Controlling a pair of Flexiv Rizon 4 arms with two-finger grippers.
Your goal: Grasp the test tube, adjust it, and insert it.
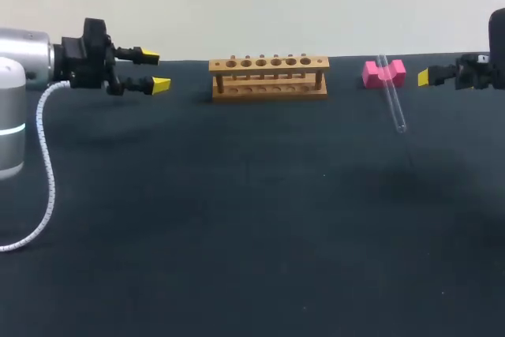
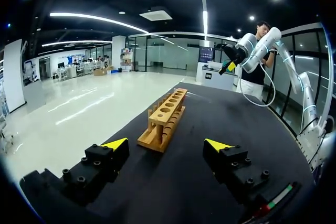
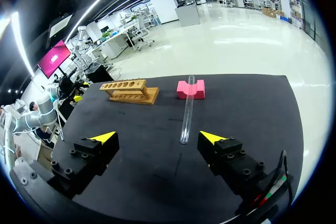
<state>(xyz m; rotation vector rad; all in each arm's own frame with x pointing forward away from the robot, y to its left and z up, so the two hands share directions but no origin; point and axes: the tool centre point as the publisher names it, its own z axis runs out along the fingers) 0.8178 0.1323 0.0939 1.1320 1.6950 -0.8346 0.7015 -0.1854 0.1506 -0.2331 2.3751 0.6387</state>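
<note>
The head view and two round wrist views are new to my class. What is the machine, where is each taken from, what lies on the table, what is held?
It is a two-armed robot. The head view looks down from above and behind; each round view looks out from one wrist. On the dark table stand a wooden rack and a pink block, with a glass test tube propped on the block. The left gripper and right gripper, yellow-tipped, are both open and hold nothing.

A pink, seemingly notched block rests on the dark table.
</note>
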